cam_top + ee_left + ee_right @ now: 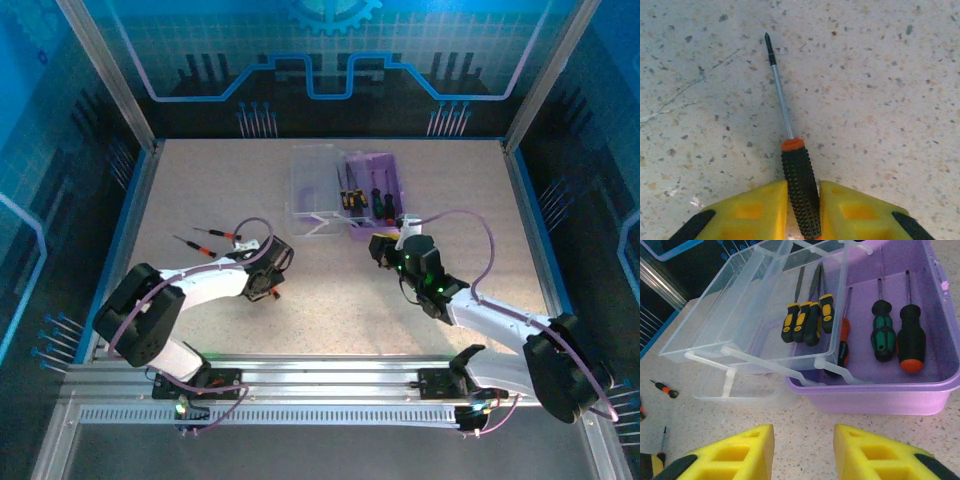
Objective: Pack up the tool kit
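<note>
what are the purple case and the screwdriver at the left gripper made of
Purple case: likely plastic, with smooth translucent walls and a moulded rim.
Screwdriver: the handle looks like black rubber, studded, with an orange collar; the shaft seems shiny metal with a dark tip.

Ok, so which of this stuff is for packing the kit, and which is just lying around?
For the job: purple case, clear tray, screwdriver at the left gripper, two loose screwdrivers, screwdrivers already inside.
Just there: speckled table, blue walls.

In front of the case [875, 397] the table [802, 437] lies bare. Left of the case its clear trays [715, 315] jut out, blocking that side.
</note>
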You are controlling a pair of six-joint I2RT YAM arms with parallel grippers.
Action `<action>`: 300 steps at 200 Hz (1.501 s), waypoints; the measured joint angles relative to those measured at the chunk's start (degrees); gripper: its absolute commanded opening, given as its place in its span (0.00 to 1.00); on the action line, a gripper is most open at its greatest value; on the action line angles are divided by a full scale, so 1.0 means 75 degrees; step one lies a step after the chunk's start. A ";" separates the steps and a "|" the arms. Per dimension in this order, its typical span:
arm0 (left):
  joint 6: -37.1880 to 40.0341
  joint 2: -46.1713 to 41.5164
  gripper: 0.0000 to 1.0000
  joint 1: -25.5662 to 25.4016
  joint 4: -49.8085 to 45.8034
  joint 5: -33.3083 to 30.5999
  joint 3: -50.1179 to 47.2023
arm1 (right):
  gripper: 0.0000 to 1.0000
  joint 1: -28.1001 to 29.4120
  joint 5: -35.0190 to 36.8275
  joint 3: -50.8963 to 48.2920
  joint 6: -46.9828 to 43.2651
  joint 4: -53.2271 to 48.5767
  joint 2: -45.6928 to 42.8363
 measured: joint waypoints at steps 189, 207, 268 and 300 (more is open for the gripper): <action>0.0408 -0.0836 0.05 -0.0038 -0.0015 -0.0111 -0.0446 | 0.65 -0.0111 -0.1183 0.0000 0.0195 0.0189 0.0294; 0.0469 -0.1139 0.05 -0.0038 -0.0184 -0.0114 -0.0443 | 0.67 -0.0315 -0.1827 0.0000 0.0458 0.0498 0.0694; 0.0790 -0.1973 0.04 -0.0038 -0.1017 -0.0274 -0.0096 | 0.66 -0.0644 -0.2544 0.0000 0.0886 0.0836 0.1052; 0.1020 -0.2285 0.04 -0.0038 -0.1416 -0.0408 0.0420 | 0.66 -0.0647 -0.2623 0.0000 0.0924 0.0880 0.1049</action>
